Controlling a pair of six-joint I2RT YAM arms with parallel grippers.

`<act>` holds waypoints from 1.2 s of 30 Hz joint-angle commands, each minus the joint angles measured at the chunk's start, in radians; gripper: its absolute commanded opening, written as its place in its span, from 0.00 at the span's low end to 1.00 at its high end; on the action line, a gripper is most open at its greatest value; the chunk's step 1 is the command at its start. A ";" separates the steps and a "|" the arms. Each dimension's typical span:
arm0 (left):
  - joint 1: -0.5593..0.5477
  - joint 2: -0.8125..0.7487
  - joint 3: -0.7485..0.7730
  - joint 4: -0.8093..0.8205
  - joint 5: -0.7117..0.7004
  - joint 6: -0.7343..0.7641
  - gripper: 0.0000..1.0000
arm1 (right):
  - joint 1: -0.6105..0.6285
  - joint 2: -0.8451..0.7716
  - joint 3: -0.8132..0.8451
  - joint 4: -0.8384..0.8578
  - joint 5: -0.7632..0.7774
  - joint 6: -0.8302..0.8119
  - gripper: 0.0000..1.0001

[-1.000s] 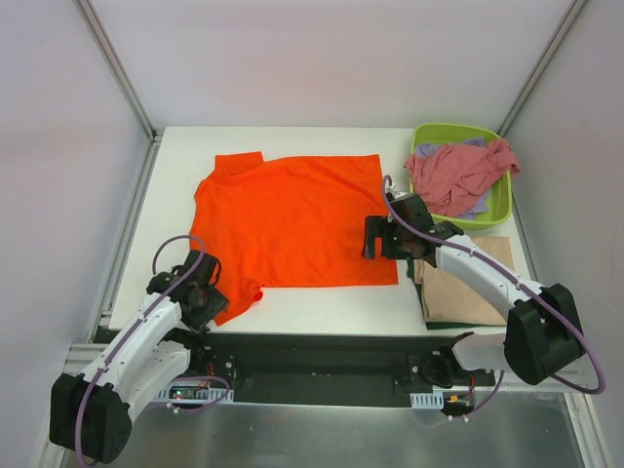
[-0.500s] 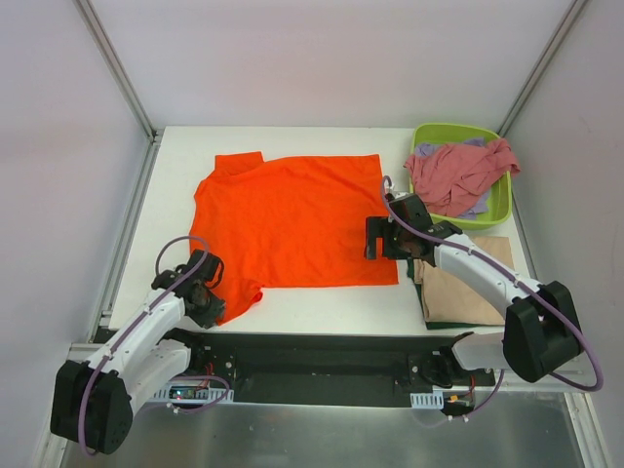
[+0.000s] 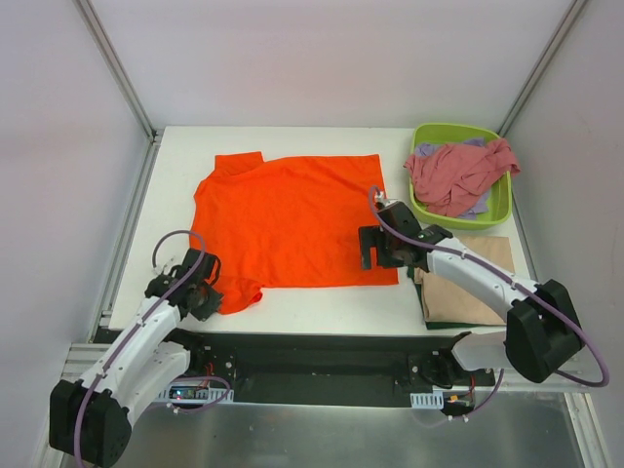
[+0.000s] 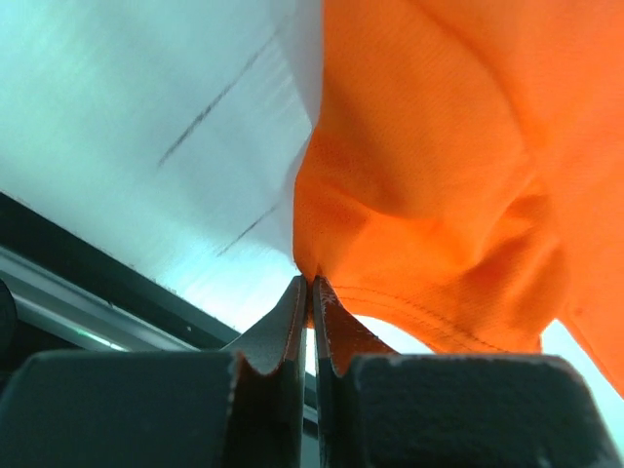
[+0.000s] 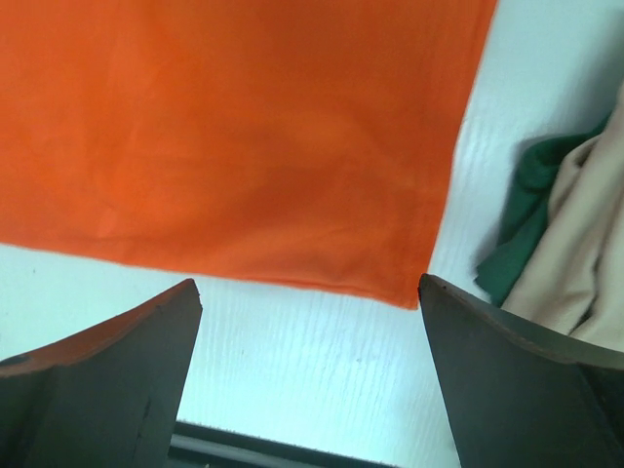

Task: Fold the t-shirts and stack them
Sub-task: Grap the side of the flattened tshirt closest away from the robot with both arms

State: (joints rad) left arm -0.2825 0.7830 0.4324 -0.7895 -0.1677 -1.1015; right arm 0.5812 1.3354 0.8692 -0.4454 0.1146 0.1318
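Left gripper [image 3: 205, 298] has just pinched shut. A second ago its jaws stood apart over the near-left sleeve of the orange t-shirt [image 3: 292, 219]. Now the wrist view shows both fingertips [image 4: 288, 312] pressed together, with a bit of the sleeve's hem caught at their very tip. The shirt itself lies as it did, spread flat across the middle of the table [image 3: 175, 166].

The right gripper [image 3: 368, 246] has slid a little to the left and hangs over the shirt's near-right hem corner. Its jaws are wide apart and hold nothing (its own camera shows that corner on the table between the two fingers).

As I judge it, one end of the near edge is now secured and the fold is only beginning — the right side still needs its grip before the cloth can be lifted evenly.

The lime-green tub [image 3: 439, 128] sits at the far right. It holds a crumpled pink t-shirt [image 3: 453, 175] with a lavender t-shirt [image 3: 475, 207] peeking out beneath it — both still unfolded. Just in front of the tub, a folded tan t-shirt [image 3: 468, 288] rests on a dark green t-shirt [image 3: 434, 320], which looks like the start of the stack.
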 commanded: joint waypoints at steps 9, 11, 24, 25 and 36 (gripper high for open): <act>0.042 -0.057 0.029 -0.016 -0.233 0.029 0.00 | 0.134 -0.062 -0.062 -0.125 0.079 0.146 0.97; 0.057 -0.065 0.031 -0.016 -0.234 0.031 0.00 | 0.149 -0.058 -0.073 -0.141 0.088 0.170 0.97; 0.109 -0.179 0.019 -0.024 -0.217 0.045 0.00 | 0.164 -0.045 -0.116 -0.107 0.152 0.221 0.88; 0.109 -0.177 0.020 -0.022 -0.217 0.045 0.00 | 0.164 -0.039 -0.118 -0.102 0.149 0.224 0.86; 0.109 -0.171 0.022 -0.027 -0.208 0.051 0.00 | 0.137 0.004 -0.173 0.004 0.203 0.250 0.65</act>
State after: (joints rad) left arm -0.1814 0.6086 0.4484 -0.7940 -0.3714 -1.0683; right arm 0.7361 1.3190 0.7021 -0.4957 0.2859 0.3668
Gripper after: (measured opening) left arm 0.008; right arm 0.676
